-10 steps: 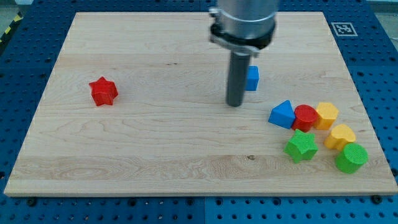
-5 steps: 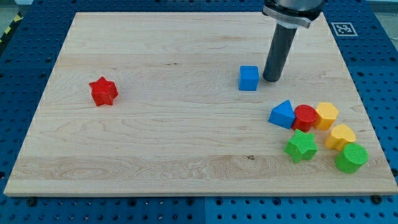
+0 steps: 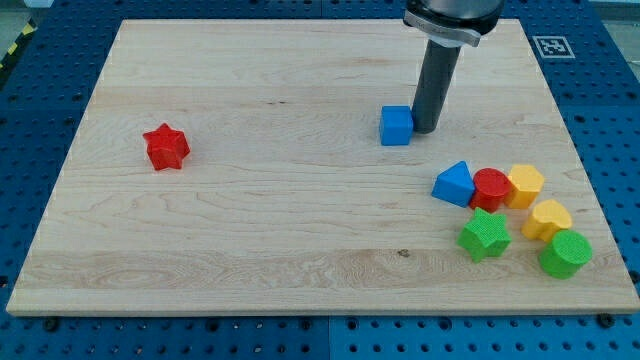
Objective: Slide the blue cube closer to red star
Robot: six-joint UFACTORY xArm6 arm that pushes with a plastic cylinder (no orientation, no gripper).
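Wooden board (image 3: pixel 250 250) on a blue pegboard table (image 3: pixel 30 150). Cluster near the board's lower-right corner: blue wedge-like block (image 3: pixel 453 184), red cylinder (image 3: pixel 490 188) touching it, yellow hexagon block (image 3: pixel 525 185), yellow heart-like block (image 3: pixel 548 218), green star (image 3: pixel 484 236), green cylinder (image 3: pixel 565 254). Printed marker tag (image 3: pixel 549 46) on the board's top-right corner.

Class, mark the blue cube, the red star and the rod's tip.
blue cube (image 3: pixel 396 126): camera view, front face.
red star (image 3: pixel 166 147): camera view, top centre.
my tip (image 3: pixel 425 129): camera view, rod's lower end, beside the cube's right.
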